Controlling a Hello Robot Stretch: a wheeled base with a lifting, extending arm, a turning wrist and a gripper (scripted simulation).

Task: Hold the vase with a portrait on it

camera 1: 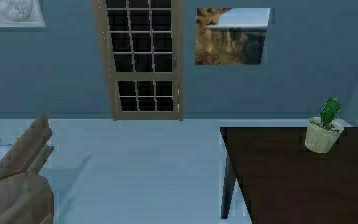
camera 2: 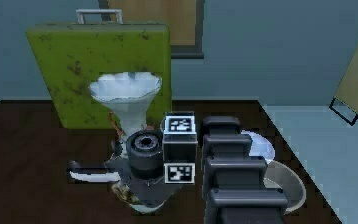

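- Forward view, far left: a brown armchair [camera 1: 22,170] in the bottom corner, with a framed picture [camera 1: 12,12] high on the blue wall above it.
- Centre: a glazed door [camera 1: 142,60], and a landscape painting [camera 1: 232,35] just right of it.
- Right: a dark table [camera 1: 287,170], with a potted plant [camera 1: 325,128] near its far edge.
- Arm side view: a mottled green panel [camera 2: 62,70] stands upright toward the far edge of the tabletop [camera 2: 27,150].
- The gripper [camera 2: 87,172] points left near the tabletop's near edge. I can't tell how its fingers are set, or whether it holds anything.
- The vase [camera 2: 127,92], with a white flared mouth, stands right at the gripper, in front of the panel. No portrait can be made out.
- The arm [camera 2: 232,175] comes next, then a pale bowl [camera 2: 282,180] toward the tabletop's right edge.
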